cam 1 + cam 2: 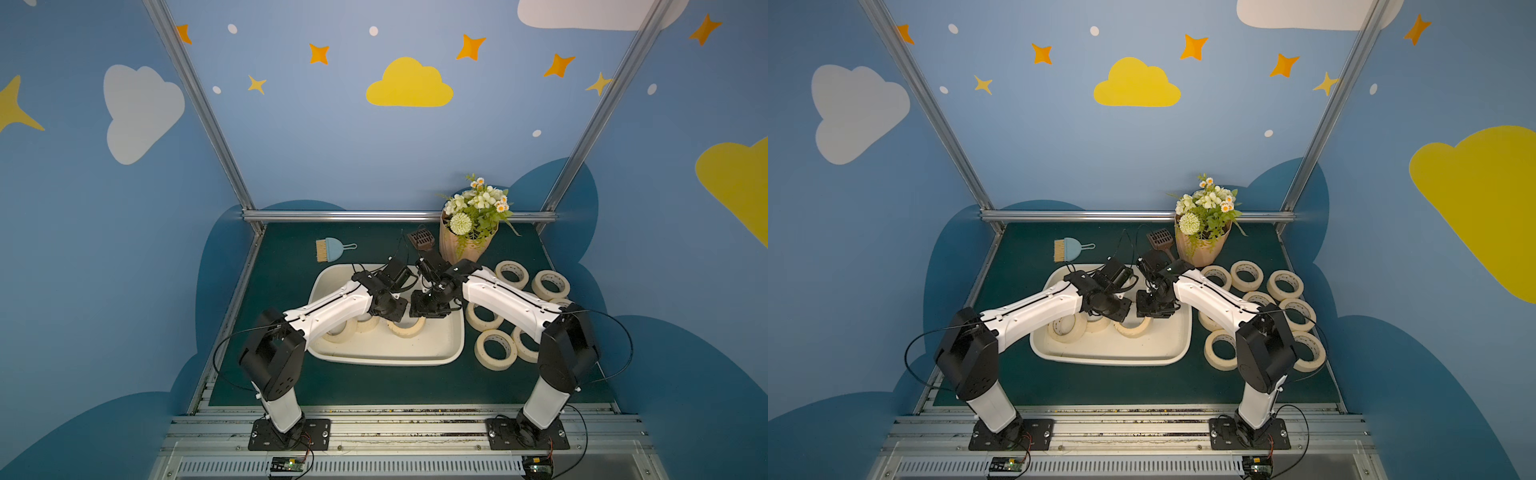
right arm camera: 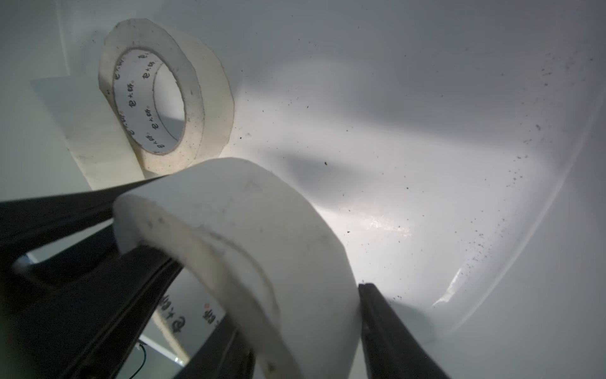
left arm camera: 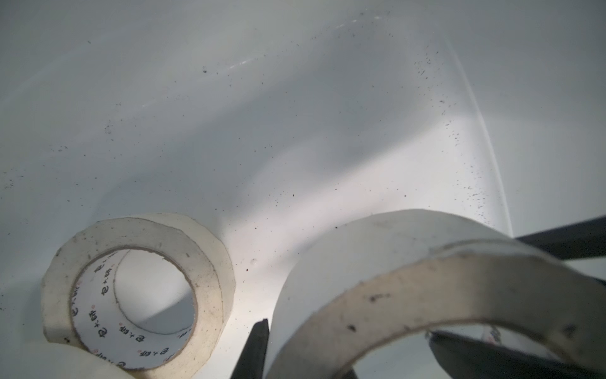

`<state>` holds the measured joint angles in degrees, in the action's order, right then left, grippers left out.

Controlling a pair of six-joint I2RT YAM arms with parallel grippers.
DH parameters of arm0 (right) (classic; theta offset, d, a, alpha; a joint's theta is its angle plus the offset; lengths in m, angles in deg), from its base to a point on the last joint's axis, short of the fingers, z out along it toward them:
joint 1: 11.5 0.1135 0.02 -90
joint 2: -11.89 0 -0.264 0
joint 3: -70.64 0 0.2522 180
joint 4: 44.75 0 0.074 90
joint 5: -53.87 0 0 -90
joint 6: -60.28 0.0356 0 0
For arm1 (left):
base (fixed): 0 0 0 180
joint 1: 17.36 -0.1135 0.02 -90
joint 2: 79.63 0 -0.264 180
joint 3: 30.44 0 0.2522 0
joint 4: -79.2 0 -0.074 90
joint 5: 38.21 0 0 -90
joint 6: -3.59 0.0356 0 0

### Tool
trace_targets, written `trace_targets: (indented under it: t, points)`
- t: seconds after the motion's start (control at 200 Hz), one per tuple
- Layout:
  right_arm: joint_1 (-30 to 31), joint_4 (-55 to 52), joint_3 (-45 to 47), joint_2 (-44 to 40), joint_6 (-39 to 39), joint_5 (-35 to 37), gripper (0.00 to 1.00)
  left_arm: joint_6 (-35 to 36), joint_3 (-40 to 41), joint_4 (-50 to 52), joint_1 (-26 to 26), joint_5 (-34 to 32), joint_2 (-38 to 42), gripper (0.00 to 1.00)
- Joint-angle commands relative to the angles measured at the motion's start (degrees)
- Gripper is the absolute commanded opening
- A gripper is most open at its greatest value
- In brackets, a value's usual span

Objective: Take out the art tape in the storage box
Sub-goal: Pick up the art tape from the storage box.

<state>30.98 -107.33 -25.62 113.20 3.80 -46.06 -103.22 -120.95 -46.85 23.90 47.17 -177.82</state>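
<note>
The art tape roll (image 1: 409, 332) that matters is near the middle of the storage box (image 1: 395, 361). It's lying flat, so the core points straight up.

Both arms are on that same roll. The left end effector (image 3: 346, 326) comes in from its 10 o'clock and is clenched on the roll's wall, one finger in the core and one outside. The right end effector (image 2: 267, 272) comes in from 2 o'clock and straddles the wall the same way, but I can't tell if it's properly clamped.

Two more rolls (image 1: 347, 336) lie at its 9 o'clock in the box. The pile that's out (image 1: 494, 365) sits on the bench (image 1: 374, 386) at 3 o'clock of the box, so my guess is the right arm has the shorter carry.

The top views hide the fingers completely and only the wrist views show them. The wrist views never show the pile, though.
</note>
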Motion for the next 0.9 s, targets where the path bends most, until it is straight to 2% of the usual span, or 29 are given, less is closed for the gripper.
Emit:
trace_targets:
  t: [0.0,0.13,0.205,0.255,0.335,0.466,0.596,0.896]
  points:
    - [0.4,1.8,-1.3,0.6,1.8,0.3,0.31,-0.9,-0.6,-2.0,0.2,4.6,2.5,0.24]
    - [0.1,0.8,-1.6,0.5,1.6,2.2,0.10,-0.6,-0.3,-2.4,0.3,5.4,2.6,0.44]
    - [-0.2,0.5,-1.5,0.6,1.6,3.0,0.00,-0.2,0.4,-3.2,0.4,6.2,3.3,0.63]
    - [-0.5,0.4,-1.6,1.0,1.6,3.3,0.00,0.1,1.1,-3.8,0.4,7.1,4.0,0.80]
    - [-1.3,-0.1,-2.4,1.5,1.5,4.1,0.00,1.0,1.8,-4.3,0.4,7.8,5.6,0.99]
    - [-3.5,-1.7,-4.1,1.8,0.9,5.6,0.00,2.7,3.7,-6.3,0.4,9.6,9.5,1.00]
    - [-6.6,-2.9,-4.1,-0.4,0.3,6.4,0.00,3.4,5.1,-7.2,0.3,8.7,12.7,1.00]
    - [-18.5,-10.4,1.2,-14.7,-3.9,11.6,0.00,3.9,8.1,-5.4,-2.5,3.2,14.5,1.00]
